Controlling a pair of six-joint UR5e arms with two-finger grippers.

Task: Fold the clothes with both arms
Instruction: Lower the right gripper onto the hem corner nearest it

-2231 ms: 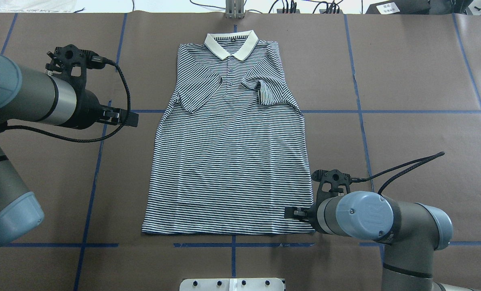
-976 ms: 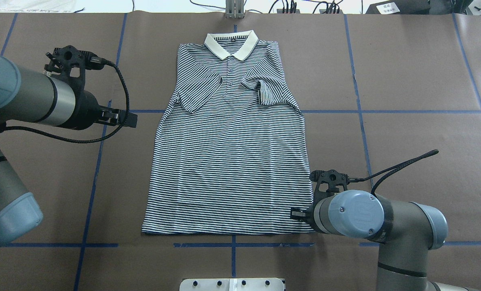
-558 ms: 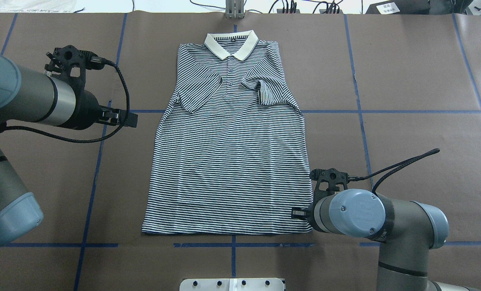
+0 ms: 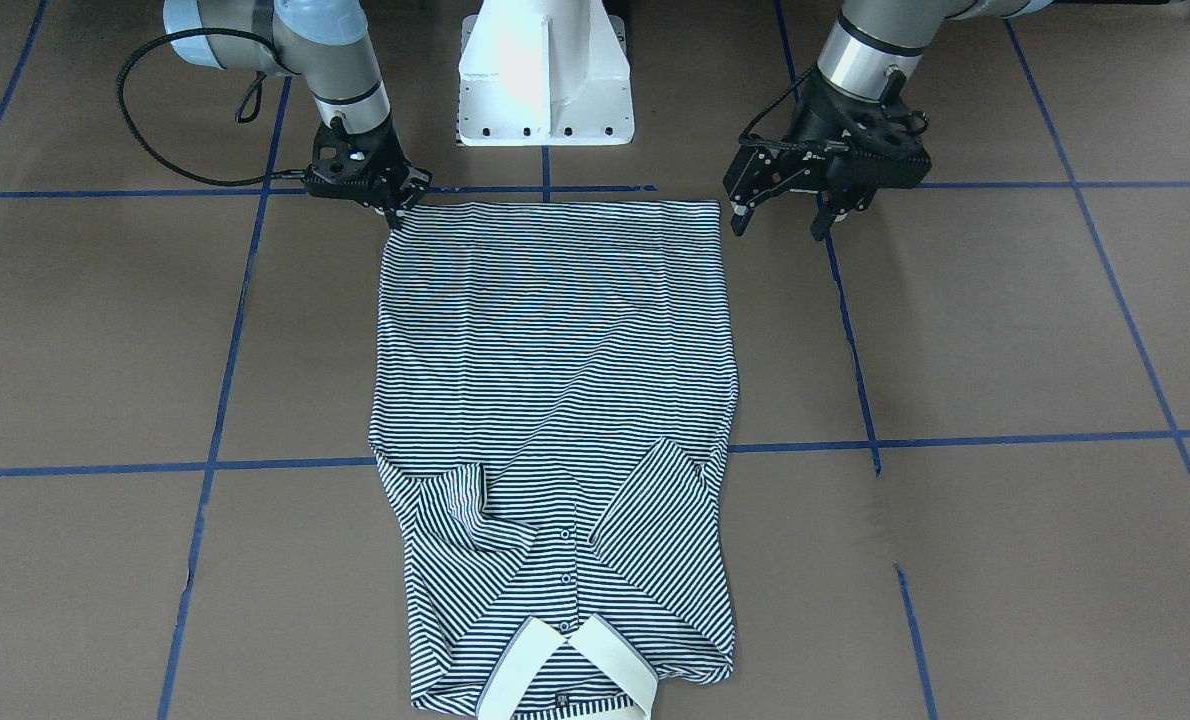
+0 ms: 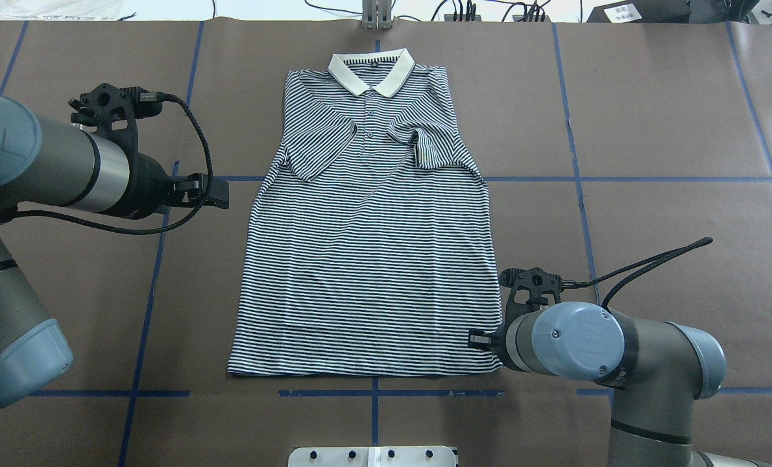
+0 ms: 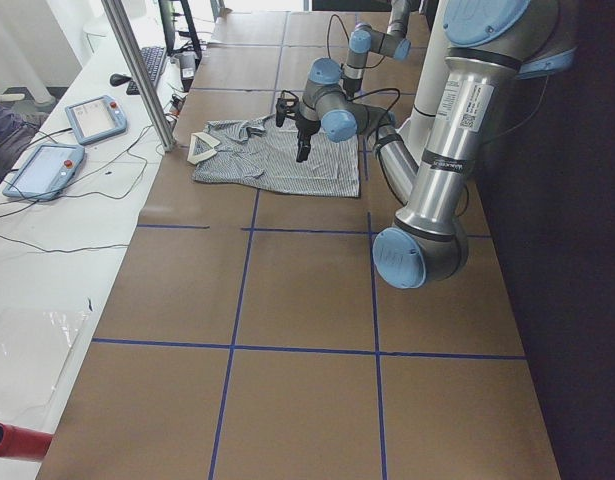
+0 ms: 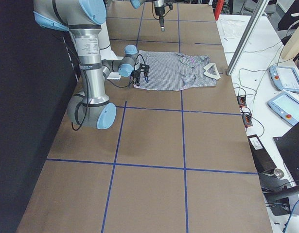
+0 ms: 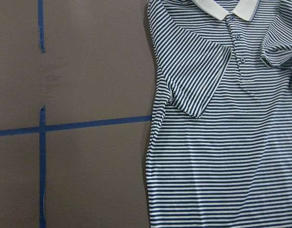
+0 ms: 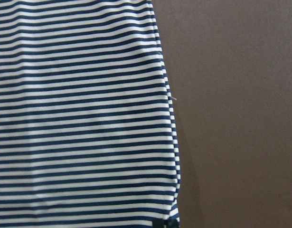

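The striped polo shirt (image 5: 366, 259) lies flat on the brown table, cream collar (image 5: 371, 70) at the far edge, both sleeves folded in over the chest. My right gripper (image 4: 393, 212) is down at the hem's right corner and looks shut on the shirt there. Its black tip (image 9: 165, 223) shows at that corner in the right wrist view. My left gripper (image 4: 777, 228) is open and empty. It hangs in the air left of the shirt (image 4: 555, 350), and in the overhead view (image 5: 217, 193) it is beside the waist. The left wrist view shows the shirt's left side (image 8: 231, 142) from above.
The white pedestal base (image 4: 545, 70) stands at the near edge behind the hem. Blue tape lines (image 5: 152, 279) cross the brown table. A metal post (image 5: 376, 16) and cables sit past the collar. Handheld pendants (image 6: 92, 118) lie on the white bench beyond the table.
My left gripper has shifted a little toward the shirt and toward the robot. My right gripper has stayed at the hem's right corner. The shirt has not moved.
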